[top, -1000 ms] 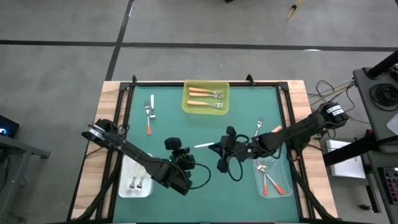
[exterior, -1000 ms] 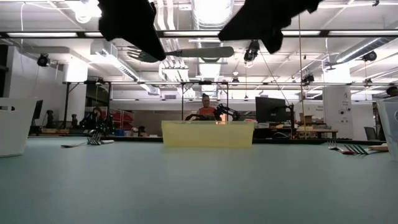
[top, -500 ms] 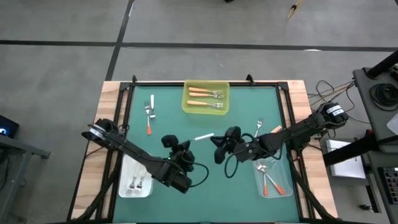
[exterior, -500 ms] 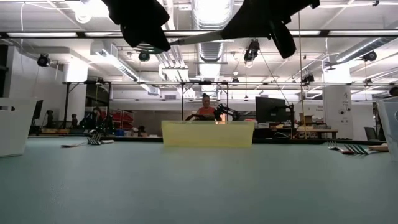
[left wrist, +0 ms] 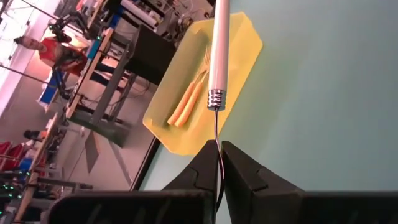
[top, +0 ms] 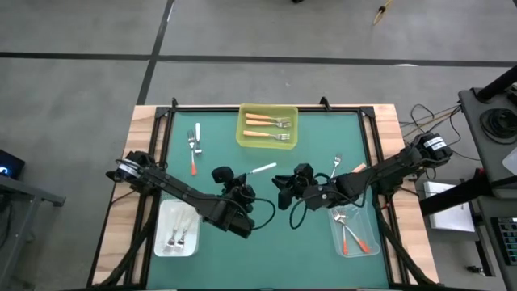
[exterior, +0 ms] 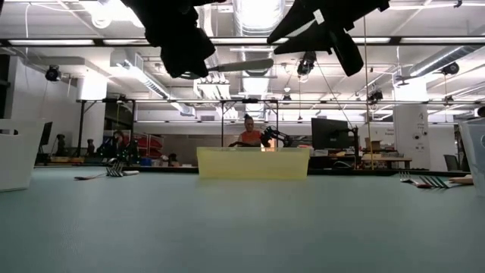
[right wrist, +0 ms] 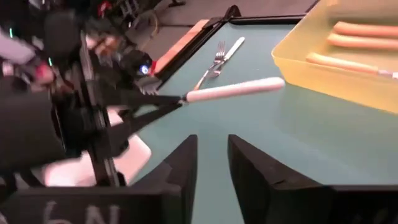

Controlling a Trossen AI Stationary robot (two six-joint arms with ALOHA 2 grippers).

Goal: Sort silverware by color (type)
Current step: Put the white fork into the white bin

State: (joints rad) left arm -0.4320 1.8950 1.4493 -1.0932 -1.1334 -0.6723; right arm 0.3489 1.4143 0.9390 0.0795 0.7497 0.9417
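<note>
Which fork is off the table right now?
The white-handled fork, pinched by its metal end in the left claw above mid-table. Every other fork lies flat on the green mat or in a tray.

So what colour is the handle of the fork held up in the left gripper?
White, on the metal-tined fork pinched in the left gripper; the right wrist view shows it best.

A workshop with exposed ceiling ducts point(exterior: 254, 15), strip lights and cluttered benches point(exterior: 364, 161).
</note>
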